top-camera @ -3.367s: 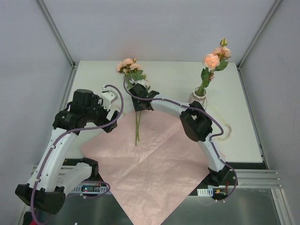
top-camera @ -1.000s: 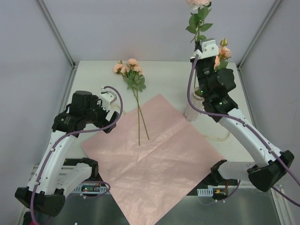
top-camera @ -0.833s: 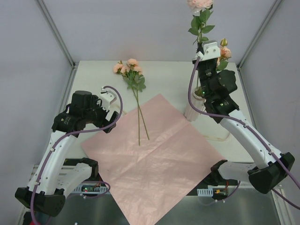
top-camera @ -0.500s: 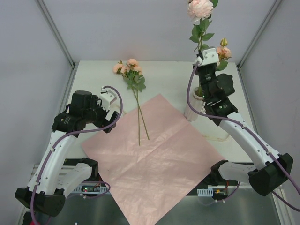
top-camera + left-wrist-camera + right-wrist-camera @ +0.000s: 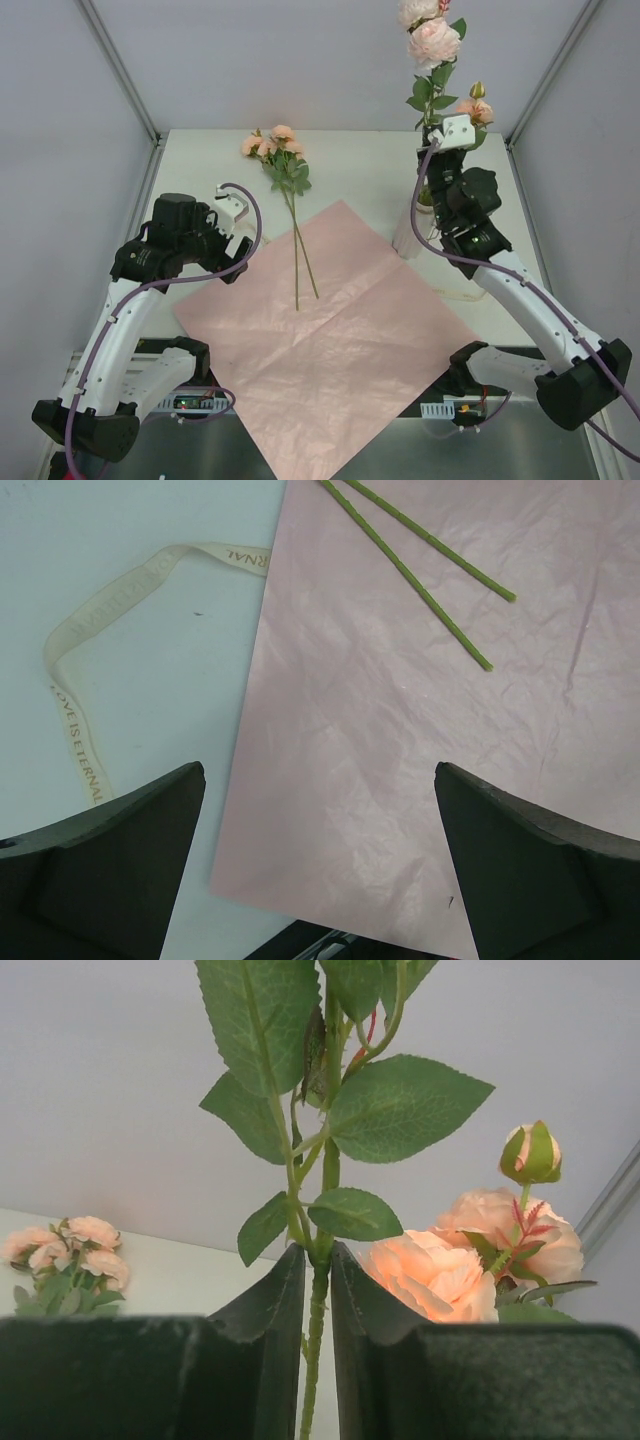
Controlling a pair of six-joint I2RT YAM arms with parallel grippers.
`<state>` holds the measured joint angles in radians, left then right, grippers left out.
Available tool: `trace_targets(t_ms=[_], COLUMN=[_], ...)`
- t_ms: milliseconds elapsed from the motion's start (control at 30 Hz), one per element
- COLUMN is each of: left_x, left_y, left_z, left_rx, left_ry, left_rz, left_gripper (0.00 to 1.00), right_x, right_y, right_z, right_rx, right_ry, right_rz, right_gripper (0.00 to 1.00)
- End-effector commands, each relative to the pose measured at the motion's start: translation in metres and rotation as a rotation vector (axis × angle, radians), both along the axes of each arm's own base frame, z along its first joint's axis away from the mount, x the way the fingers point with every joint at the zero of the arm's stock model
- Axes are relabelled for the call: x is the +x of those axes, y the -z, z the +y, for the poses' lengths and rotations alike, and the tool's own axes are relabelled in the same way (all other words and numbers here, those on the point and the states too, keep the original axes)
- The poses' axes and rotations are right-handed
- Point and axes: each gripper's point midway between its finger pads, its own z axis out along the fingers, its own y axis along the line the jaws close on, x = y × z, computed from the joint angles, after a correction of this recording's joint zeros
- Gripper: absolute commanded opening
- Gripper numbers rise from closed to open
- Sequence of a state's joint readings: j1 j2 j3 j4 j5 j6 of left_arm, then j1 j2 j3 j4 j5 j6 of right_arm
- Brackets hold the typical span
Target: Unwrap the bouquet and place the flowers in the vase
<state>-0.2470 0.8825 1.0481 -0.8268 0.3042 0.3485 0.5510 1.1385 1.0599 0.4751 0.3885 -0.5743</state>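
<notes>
My right gripper point(image 5: 433, 122) is raised over the off-white vase point(image 5: 407, 238), which its arm largely hides. It is shut on the stem of a leafy peach-pink rose point(image 5: 433, 40), held upright. In the right wrist view the fingertips point(image 5: 296, 1265) pinch that stem point(image 5: 318, 1310) at a leaf node. Another rose with a bud point(image 5: 476, 105) stands in the vase. Two more flowers point(image 5: 272, 145) lie on the table, with their stems point(image 5: 297, 260) on the spread pink paper point(image 5: 340, 350). My left gripper point(image 5: 237, 263) hovers open over the paper's left edge point(image 5: 250, 780), holding nothing.
A cream ribbon point(image 5: 75, 650) lies curled on the white table to the left of the paper. The metal posts point(image 5: 120, 70) and grey walls of the enclosure close in the sides and back. The paper's near corner overhangs the table's front edge.
My right gripper has risen over the vase with the rose, lifting the bloom to the top edge of the overhead view. Its jaws have eased slightly. The left arm, paper and lying flowers have not moved.
</notes>
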Motion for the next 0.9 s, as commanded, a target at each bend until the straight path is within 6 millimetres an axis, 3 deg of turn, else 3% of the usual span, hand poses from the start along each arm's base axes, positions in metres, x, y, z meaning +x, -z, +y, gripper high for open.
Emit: trace_targets(t_ms=[0,167,300,500,667,767,867], left_x=[0.006,0.005,0.005,0.005,0.005,0.004,0.003], left_y=[-0.012,-0.014,-0.013,-0.014,-0.015,-0.014,-0.015], left_z=[0.001,0.001,0.002,0.001,0.000,0.002,0.002], left_rx=[-0.010,-0.011,-0.006,-0.012,-0.013,-0.009,-0.007], left_ry=[-0.018,-0.015,-0.014,-0.010,-0.007,-0.008,-0.008], left_rz=[-0.036,-0.046,-0.047,-0.047,-0.054,-0.054,-0.060], left_gripper=[0.99,0.99,0.99,0.99,0.99,0.99,0.99], right_x=[-0.023,-0.034,-0.042,-0.057,-0.059,-0.065,-0.071], right_y=[-0.021,-0.003,0.003,0.007,0.023,0.021,0.020], right_z=[-0.009,-0.006,-0.011,-0.013,-0.020,-0.015,0.002], right_rx=[0.107,0.093,0.110,0.135,0.153,0.184,0.140], right_ry=[-0.033,-0.072,-0.067,-0.059,-0.026,-0.059,-0.109], right_rz=[-0.020,0.027,0.060,0.079,0.103,0.096,0.097], right_gripper=[0.20,0.37,0.43,0.45,0.48,0.51,0.56])
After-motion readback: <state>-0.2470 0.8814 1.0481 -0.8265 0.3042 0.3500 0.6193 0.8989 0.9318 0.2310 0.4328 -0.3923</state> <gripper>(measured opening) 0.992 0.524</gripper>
